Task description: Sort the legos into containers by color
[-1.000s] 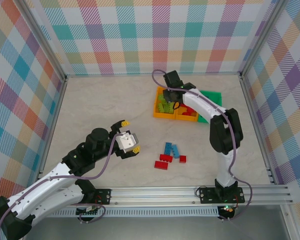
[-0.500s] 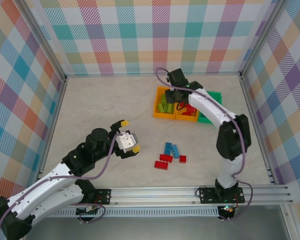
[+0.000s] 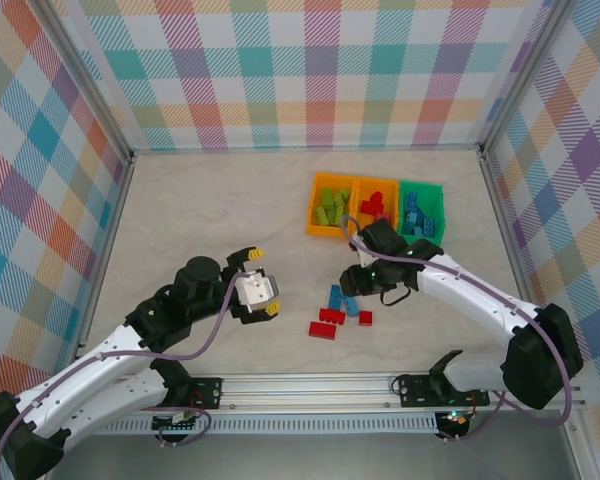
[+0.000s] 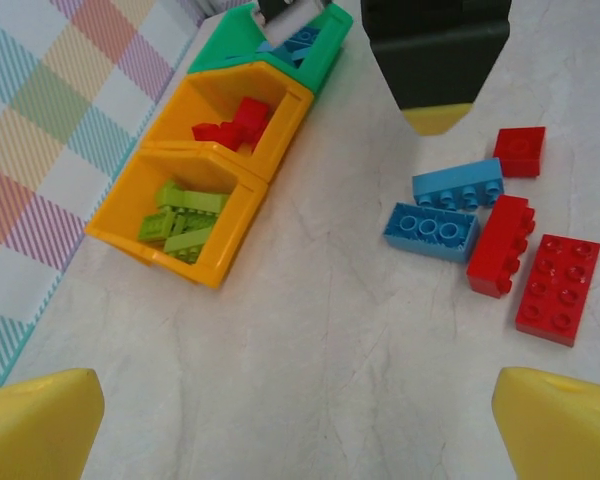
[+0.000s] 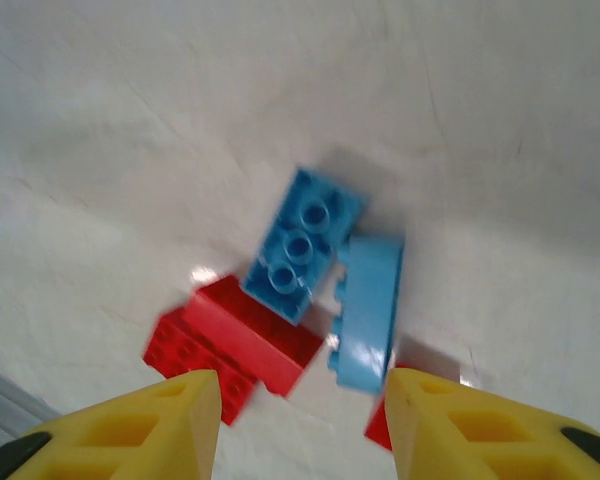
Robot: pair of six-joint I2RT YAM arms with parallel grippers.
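Orange bin (image 4: 170, 255) held lime legos (image 4: 185, 215), second orange bin (image 4: 280, 125) held red legos (image 4: 235, 120), and green bin (image 4: 220, 60) held what looked like blue legos (image 4: 300, 40), partly blocked tbh. All three sat touching in row toward tabletop's (image 3: 210, 210) far right corner. Loose bunch lay by middle of near edge: two blue bricks (image 4: 431, 225), three red bricks (image 4: 558, 288). Right gripper (image 5: 298, 410) hovered over blue pair, fingers apart, nothing held. Left gripper (image 3: 262, 281) hung left of bunch, spread wide, empty.
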